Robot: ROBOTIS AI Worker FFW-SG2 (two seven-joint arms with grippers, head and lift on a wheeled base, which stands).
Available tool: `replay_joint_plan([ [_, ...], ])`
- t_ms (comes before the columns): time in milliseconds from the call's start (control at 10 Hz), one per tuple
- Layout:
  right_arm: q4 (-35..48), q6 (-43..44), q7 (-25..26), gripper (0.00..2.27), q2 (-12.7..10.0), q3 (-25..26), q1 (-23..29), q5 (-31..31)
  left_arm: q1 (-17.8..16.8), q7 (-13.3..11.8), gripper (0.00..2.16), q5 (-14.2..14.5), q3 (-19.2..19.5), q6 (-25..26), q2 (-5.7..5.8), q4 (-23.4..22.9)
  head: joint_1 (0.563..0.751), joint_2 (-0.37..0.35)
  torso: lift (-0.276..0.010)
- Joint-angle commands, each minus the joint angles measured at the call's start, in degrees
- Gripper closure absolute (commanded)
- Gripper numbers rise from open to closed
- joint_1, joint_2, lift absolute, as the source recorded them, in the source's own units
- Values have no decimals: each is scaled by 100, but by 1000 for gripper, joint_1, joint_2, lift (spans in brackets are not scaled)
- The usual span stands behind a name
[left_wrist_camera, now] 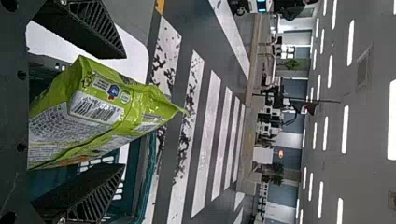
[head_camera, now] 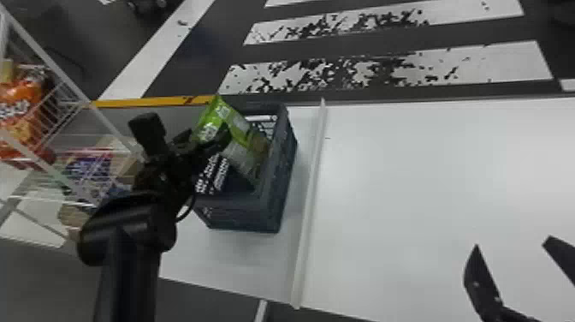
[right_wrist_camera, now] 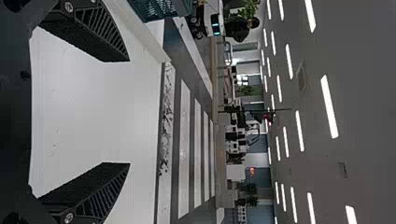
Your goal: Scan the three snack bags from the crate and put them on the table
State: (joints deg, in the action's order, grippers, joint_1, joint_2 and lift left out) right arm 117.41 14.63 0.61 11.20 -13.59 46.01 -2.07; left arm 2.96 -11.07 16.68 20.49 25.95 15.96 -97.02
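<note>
Our L gripper (head_camera: 209, 142) is over the crate (head_camera: 239, 214), w/ the arm coming in from the bottom edge of the head view. In the L wrist view our L gripper (left_wrist_camera: 125, 110) has its fingers spread wide, one on each side of the green snack bag (head_camera: 233, 122), w/ a clear gap b/w the bag & one finger; can't tell re: contact on the other side. The bag stands tilted in the crate, top end poking up above the rim, and its barcode label (left_wrist_camera: 95, 107) faces up b/w the fingers. Next to it, also in the crate, we've got a dark bag w/ white lettering (head_camera: 218, 171), partly under our L arm.

Our R gripper (head_camera: 513, 244) is over the near R part of the white bench (head_camera: 428, 171), fingers well apart w/ nothing b/w them.

The crate sits on the L section of the bench, just L of the raised white strip (head_camera: 314, 192) that splits the top. Further L is a white wire rack (head_camera: 70, 87) w/ an orange bag (head_camera: 19, 111) in it, plus a purple pack (head_camera: 90, 167) seen thru the wires. Past the bench's far edge: dark floor w/ worn white stripes (head_camera: 492, 64).
</note>
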Motion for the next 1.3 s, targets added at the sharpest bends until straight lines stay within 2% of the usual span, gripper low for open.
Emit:
replay_joint_plan([
  [0,10,123,1,87,58,-4,22,-4,11,-9,39,-51,-1,55,21,-10,695,350,-94],
  [300,1,281,27,87,154,5,31,-66,-15,-44,205,-51,-1,125,21,-1,695,350,-94],
  [400,-16,334,27,87,172,5,31,-101,-41,-88,333,-51,-10,213,21,-1,695,350,-94],
  [500,-16,492,36,87,181,5,66,-110,-68,-176,569,-42,-1,319,21,-1,695,350,-94],
  [600,-16,651,45,87,181,5,110,-110,-50,-185,907,-77,-28,371,21,-10,695,350,-94],
  [700,-16,809,71,87,181,5,145,-110,3,-176,1480,-113,-37,389,12,-159,695,350,-94],
  [800,-16,914,71,87,172,-12,172,-110,55,-167,1814,-95,7,565,3,-300,695,350,-94],
  [1000,-16,1055,71,87,154,-92,189,-75,372,-106,1838,-7,130,582,-49,-889,695,350,-94],
  [1200,-8,1354,89,87,163,-127,225,-66,838,-79,1838,265,394,688,-243,-1794,695,350,-94],
])
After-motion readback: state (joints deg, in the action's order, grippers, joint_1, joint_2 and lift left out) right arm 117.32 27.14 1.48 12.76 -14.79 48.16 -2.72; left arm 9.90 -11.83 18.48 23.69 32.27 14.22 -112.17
